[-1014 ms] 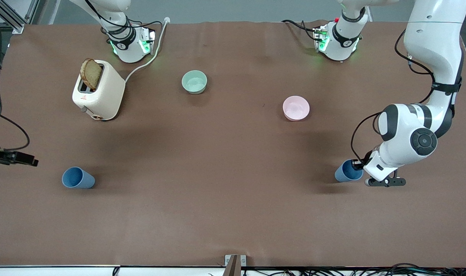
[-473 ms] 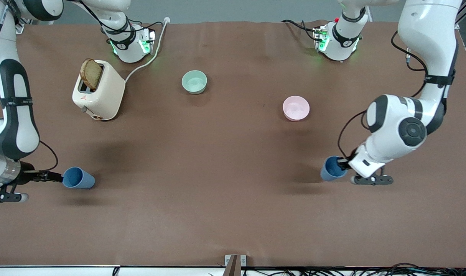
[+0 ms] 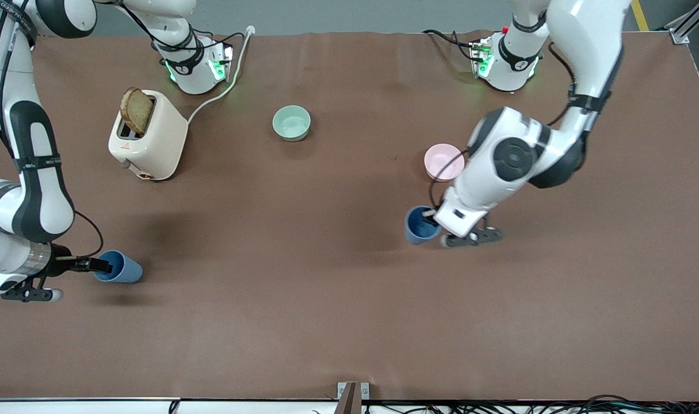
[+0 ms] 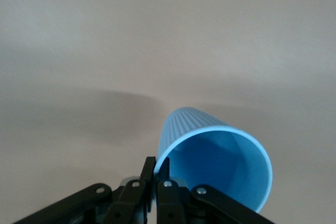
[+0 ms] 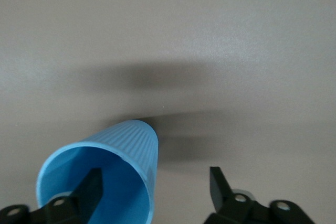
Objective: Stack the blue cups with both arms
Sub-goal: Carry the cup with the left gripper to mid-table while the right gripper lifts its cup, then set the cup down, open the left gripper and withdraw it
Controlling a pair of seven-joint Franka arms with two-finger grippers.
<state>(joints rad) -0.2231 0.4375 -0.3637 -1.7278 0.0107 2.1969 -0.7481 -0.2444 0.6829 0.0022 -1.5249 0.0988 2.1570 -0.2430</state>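
Observation:
One blue cup (image 3: 418,227) hangs in my left gripper (image 3: 429,218) above the bare table, close to the pink bowl. In the left wrist view that gripper (image 4: 157,169) is shut on the cup's (image 4: 220,171) rim, one finger inside and one outside. The second blue cup (image 3: 122,268) rests on the table toward the right arm's end, its mouth facing my right gripper (image 3: 99,265). In the right wrist view that gripper (image 5: 155,182) is open, with one finger inside the cup (image 5: 123,148) and the other outside its wall, not touching.
A pink bowl (image 3: 441,161) sits beside the left arm's wrist. A pale green bowl (image 3: 291,122) is farther from the camera. A cream toaster (image 3: 148,144) with a bread slice stands near the right arm's base, its cord running back.
My left arm carried its cup from the left arm's end toward the table's middle. My right gripper came in from the table edge and now straddles the other cup's rim.

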